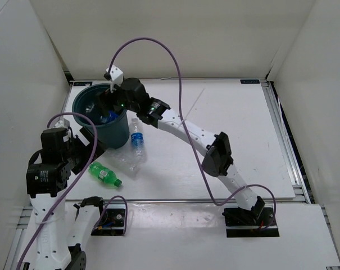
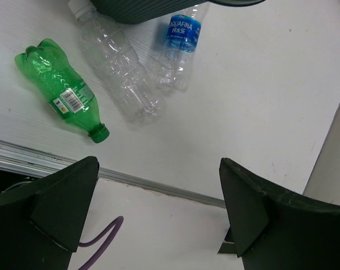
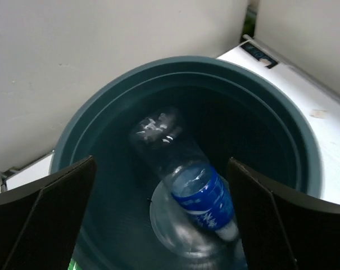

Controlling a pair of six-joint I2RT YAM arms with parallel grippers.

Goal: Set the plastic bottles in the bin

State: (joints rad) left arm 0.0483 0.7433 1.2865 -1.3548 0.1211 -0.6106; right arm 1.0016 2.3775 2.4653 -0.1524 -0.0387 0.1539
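Teal-green bin [image 1: 114,134]: is standing at the far-left part of the white table [image 1: 243,140], round, tapered and ribbed on its outer wall, with a rolled rim, and far roomier than any bottle.
Inside the bin: one clear blue-labelled bottle [image 3: 186,185] is lying tilted against the inner wall. It is showing slightly blurred, so whether it is settled I cannot tell.
Right gripper [image 3: 161,169]: is hanging over the bin's mouth with its jaws spread wide and nothing between them.
Left gripper [image 2: 158,169]: is hovering above the near edge of the table, its jaws also gaping wide and holding nothing.
Aquafina bottle [image 2: 178,48]: is lying on the table just beside the bin's base, clear with a blue label.
Bare clear bottle [image 2: 119,73]: is lying next to the Aquafina bottle, crumpled-looking, its white cap pointing towards the bin.
Green bottle [image 2: 60,95]: is lying nearest the front edge, capped, with a barcode label facing up.
Progress: one bottle is looking done and three are waiting on the table, so by my reckoning most of the job is remaining.
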